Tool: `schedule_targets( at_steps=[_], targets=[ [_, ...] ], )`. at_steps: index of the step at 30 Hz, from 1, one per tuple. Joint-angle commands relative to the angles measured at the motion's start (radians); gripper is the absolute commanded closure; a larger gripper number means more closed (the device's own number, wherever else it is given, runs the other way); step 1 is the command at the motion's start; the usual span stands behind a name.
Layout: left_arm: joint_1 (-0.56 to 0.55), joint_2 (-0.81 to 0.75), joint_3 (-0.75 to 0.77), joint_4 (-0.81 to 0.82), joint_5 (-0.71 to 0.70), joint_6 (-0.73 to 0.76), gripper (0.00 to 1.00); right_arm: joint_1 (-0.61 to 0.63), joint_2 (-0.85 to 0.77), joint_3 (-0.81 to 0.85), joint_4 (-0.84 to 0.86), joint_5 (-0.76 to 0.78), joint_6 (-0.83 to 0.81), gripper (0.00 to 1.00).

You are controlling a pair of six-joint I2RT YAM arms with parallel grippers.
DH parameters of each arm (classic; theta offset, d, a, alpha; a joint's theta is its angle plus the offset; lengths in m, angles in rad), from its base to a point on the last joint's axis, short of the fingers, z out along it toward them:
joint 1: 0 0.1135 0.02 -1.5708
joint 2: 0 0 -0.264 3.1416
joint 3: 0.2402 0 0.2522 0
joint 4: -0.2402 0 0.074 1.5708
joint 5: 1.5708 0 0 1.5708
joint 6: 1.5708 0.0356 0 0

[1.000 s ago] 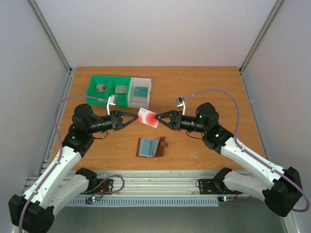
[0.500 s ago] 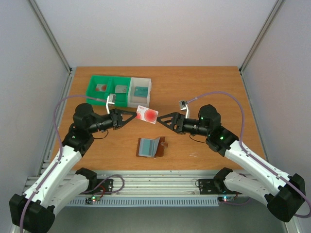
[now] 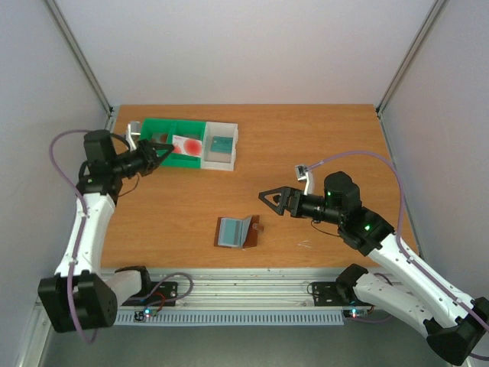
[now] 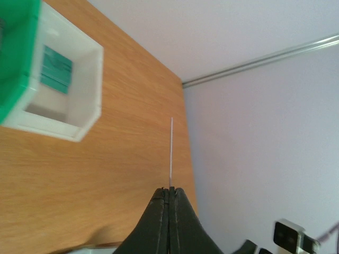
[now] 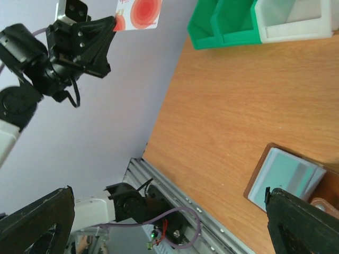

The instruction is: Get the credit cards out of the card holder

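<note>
Top external view, nearest first: the card holder [image 3: 237, 232] lies unfolded on the table [image 3: 321, 138], blue-grey pockets up, between the two arm bases, so its slots face whichever gripper comes down for them. I cannot tell whether any card is left inside. Just beyond it and to its right, the right gripper [image 3: 265, 200] hangs over bare wood with its fingers spread wide and nothing between them. Its arm is stretched low and forward, wrist level, pointing left towards the middle, which looks like a free hand ready for the next pick.

Farther back, the left arm is folded upright at the table's left edge, forearm turned right. The left gripper [image 3: 163, 148] has its fingers pressed together on one short edge of the white card [image 3: 186, 145] with the red mark. It holds the card flat over the green bin [image 3: 164, 122], probably to drop it there. Beside that, the white bin [image 3: 231, 149] holds a teal card [image 3: 221, 143]
</note>
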Motion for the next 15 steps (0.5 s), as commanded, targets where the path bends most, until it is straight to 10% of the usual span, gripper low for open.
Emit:
schedule_targets(
  at_steps=[1,15],
  targets=[
    [0.090,0.103,0.113,-0.155,0.021,0.240,0.99,-0.004,-0.025,0.054,-0.098,0.058,-0.088,0.01],
    [0.250,0.582,0.450,-0.333,-0.108,0.488,1.00,-0.004,0.058,0.151,-0.171,0.105,-0.158,0.01]
  ],
)
